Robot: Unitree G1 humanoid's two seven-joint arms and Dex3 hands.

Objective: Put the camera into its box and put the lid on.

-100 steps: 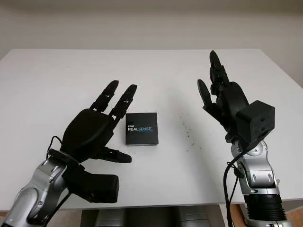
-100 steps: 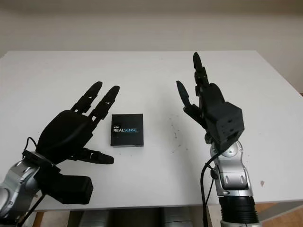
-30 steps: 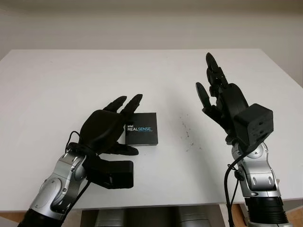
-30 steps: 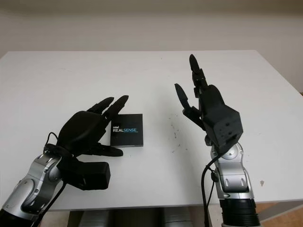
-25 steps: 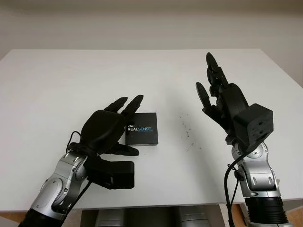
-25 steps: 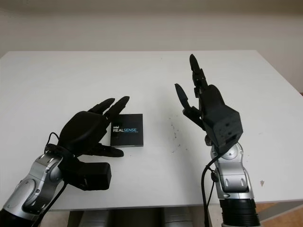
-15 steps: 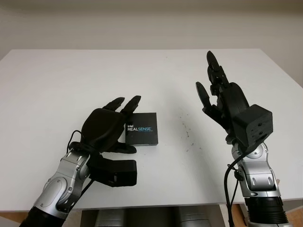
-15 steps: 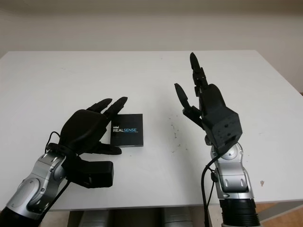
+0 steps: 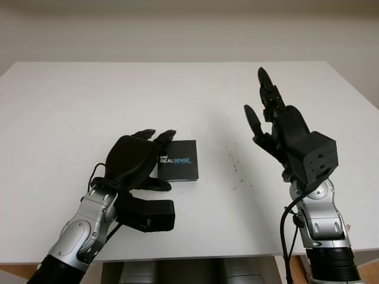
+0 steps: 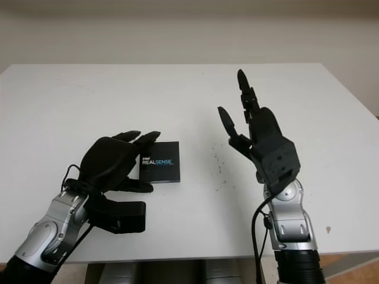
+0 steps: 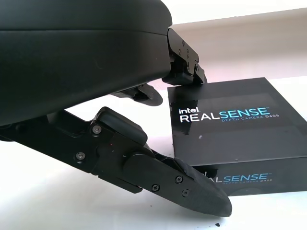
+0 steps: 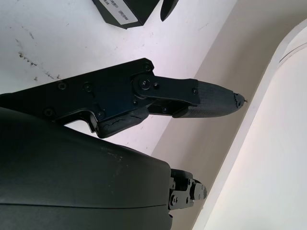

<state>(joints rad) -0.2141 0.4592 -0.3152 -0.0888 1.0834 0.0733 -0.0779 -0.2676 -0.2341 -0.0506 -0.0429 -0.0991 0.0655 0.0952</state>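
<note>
As the scene is read from the left, the left hand (image 9: 135, 158) is found lowered against the left side of the box (image 9: 177, 160), where 3.3 s ago it was held higher and further back with its fingers stretched well above the table (image 9: 71, 106). Its fingers are now slightly closed but still mostly open; two fingertips (image 9: 164, 136) are seen at the box's upper left corner, and in the left wrist view the thumb (image 11: 192, 187) is laid along the box's near side, though firm contact cannot be made out, so nothing is judged to be held yet. The box, black and marked REALSENSE, is placed near the table's middle with its lid already seated; no separate camera is seen, so it is presumably inside. From this the packing is judged to be done or nearly done, and the left hand's approach is read as a last press, squaring or grasp of the closed box. Dark specks (image 9: 234, 165) are scattered on the table just right of the box. Further right, the right hand (image 9: 275, 121) is raised above the table, well apart from the box, its fingers wide and empty, and it has hardly shifted in that time.
</note>
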